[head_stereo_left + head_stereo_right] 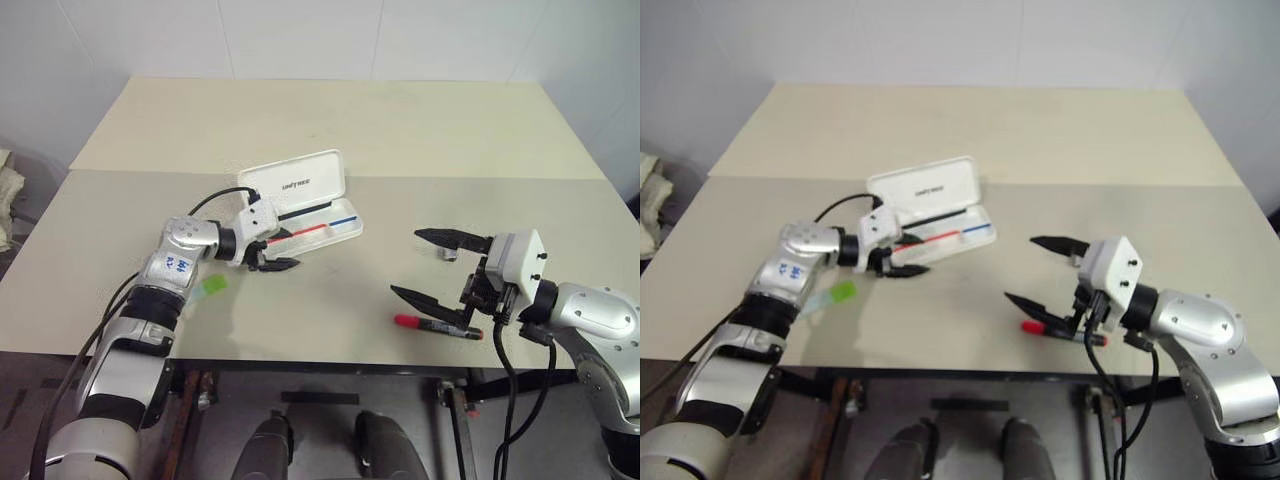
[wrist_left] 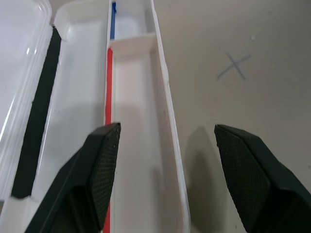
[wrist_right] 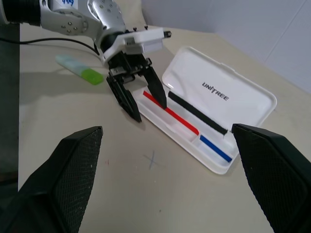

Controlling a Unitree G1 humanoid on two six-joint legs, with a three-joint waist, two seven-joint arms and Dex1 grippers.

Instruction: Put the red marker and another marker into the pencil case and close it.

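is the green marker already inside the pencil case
No, the green marker lies on the table beside the left arm, outside the open pencil case.

Silver arms, white wrists, black cables and fingers.

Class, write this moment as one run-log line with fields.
pencil case: open, no markers inside | left hand: open, empty, straddling case's front wall | right hand: open, above red marker | green marker: on table

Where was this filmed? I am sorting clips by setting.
Probably a lab or test room: a plain beige table against bare white walls, with only a white pencil case, open, two markers and a small silver-grey object laid out.
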